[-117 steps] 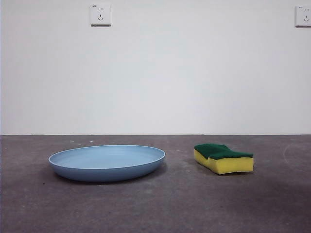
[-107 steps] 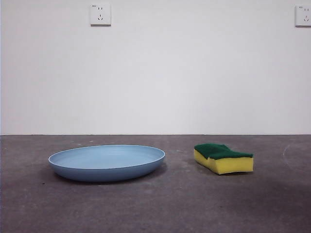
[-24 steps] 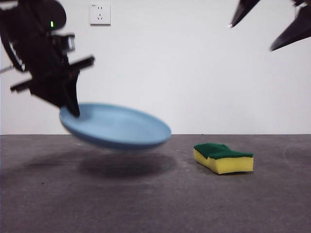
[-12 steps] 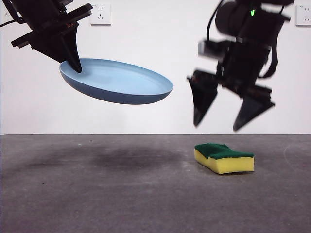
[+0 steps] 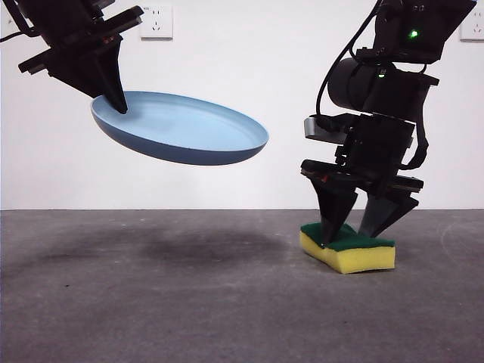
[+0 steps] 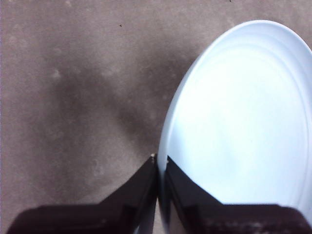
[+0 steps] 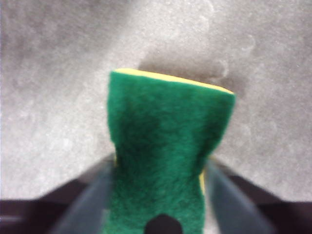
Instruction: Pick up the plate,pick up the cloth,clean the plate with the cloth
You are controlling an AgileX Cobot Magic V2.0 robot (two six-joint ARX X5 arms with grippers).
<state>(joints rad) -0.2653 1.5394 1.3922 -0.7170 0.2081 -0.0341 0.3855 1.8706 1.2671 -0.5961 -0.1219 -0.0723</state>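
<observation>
The light-blue plate hangs tilted high above the table's left half. My left gripper is shut on its rim at the far left edge. In the left wrist view the jaws pinch the rim of the plate. The cloth is a yellow sponge with a green top, lying on the table at the right. My right gripper is open and down over it, one jaw on each side. In the right wrist view the sponge lies between the blurred jaws of the right gripper.
The grey table runs back to a white wall. Two wall sockets sit high on that wall. The plate's shadow lies on the table below it.
The plate went from lying on the table to being held high by the left gripper. In the last half second the right gripper dropped onto the sponge. The plate barely moved.
</observation>
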